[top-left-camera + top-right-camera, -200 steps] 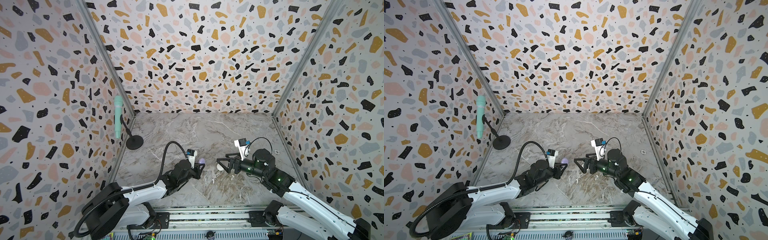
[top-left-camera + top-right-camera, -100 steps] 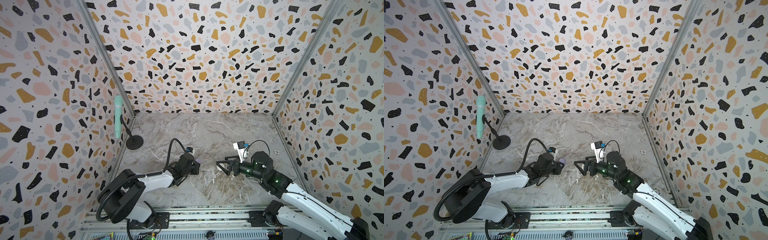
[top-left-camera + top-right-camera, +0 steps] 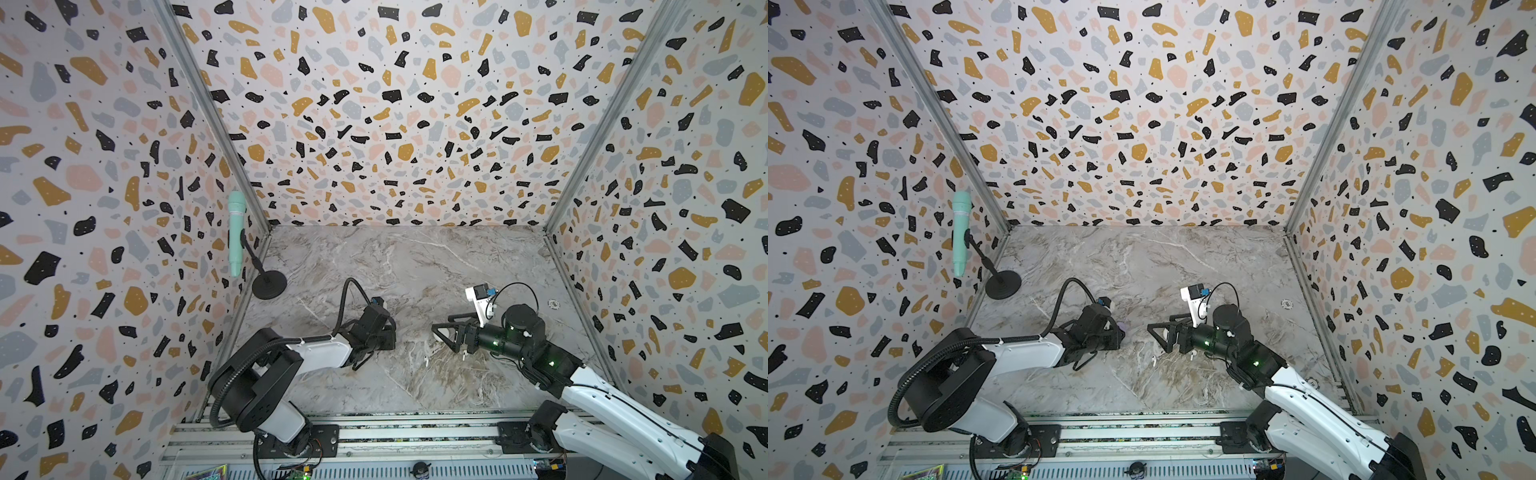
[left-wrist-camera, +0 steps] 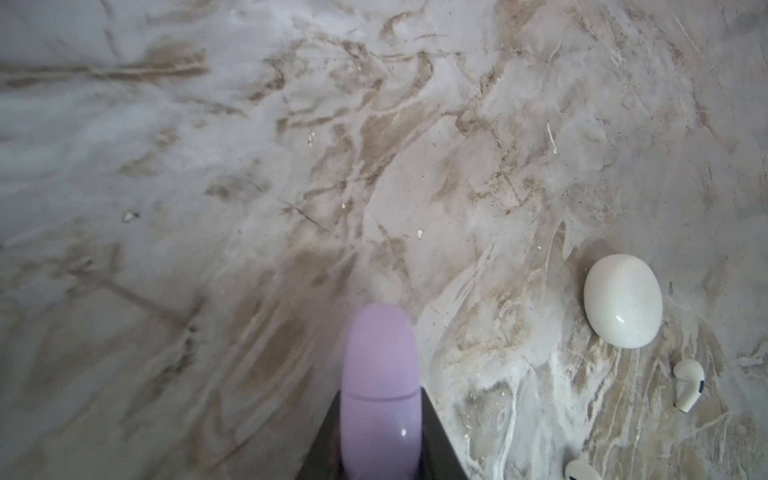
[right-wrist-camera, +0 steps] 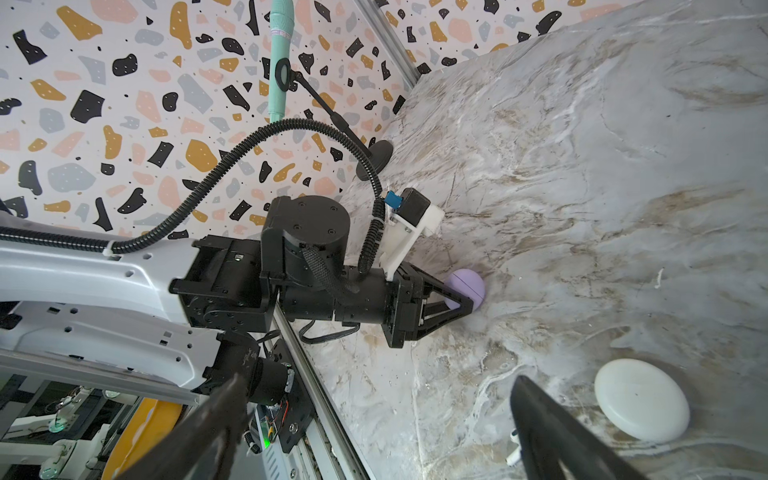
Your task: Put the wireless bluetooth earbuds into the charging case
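- Wireless bluetooth earbuds (image 4: 690, 384): two white ones lie loose on the counter (image 3: 415, 257), nearer its front edge and about midway between its sides. No lavender pair shows.
- The white case (image 4: 622, 300) sits shut just beside them.
- The left gripper (image 5: 465, 299) is clamped on the lavender case (image 5: 468, 286), which is also closed.
- The right gripper (image 3: 444, 330) gapes wide and empty near the white case.
- Judged progress: no white earbud is inserted, so opening the case and seating both remain.

Likely a robotics lab's recording booth: terrazzo-print panels (image 3: 374, 104) box in a marble-look bench (image 3: 415, 266) on three sides, a left arm (image 3: 316, 353) and a right arm (image 3: 623, 411) are mounted on an aluminium rail (image 3: 415, 434) at its front, and a mint microphone (image 3: 236, 232) stands in a corner.
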Robot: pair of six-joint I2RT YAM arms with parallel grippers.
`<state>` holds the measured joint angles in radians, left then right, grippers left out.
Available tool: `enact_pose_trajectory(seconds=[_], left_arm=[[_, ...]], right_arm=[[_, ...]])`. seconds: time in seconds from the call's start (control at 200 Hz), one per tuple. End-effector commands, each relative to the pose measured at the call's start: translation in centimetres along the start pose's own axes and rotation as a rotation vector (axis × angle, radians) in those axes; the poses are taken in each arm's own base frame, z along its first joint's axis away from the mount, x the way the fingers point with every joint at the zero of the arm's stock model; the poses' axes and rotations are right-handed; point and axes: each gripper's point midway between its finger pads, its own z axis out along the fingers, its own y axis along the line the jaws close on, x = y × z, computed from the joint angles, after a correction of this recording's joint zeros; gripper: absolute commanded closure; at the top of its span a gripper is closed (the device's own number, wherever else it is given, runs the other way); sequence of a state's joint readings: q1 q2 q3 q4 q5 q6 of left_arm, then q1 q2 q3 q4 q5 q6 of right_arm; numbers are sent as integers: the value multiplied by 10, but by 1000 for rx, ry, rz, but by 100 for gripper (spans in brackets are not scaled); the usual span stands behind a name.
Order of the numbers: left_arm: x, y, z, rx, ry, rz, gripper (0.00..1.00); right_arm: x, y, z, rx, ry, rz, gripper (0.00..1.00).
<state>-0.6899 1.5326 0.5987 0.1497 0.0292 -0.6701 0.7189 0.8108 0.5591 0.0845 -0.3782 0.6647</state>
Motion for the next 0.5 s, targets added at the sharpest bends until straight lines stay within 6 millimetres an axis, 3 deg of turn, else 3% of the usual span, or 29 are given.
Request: enact_pose_trajectory(seconds=[0.0,0.495], left_arm=[[-1,-1,0,-4,21,-16,94],[12,10,0,-52,81,-12,71]], right_arm=[[-4,5,0,-29,-15,-7,1],[0,7,3,-49,4,4,0]])
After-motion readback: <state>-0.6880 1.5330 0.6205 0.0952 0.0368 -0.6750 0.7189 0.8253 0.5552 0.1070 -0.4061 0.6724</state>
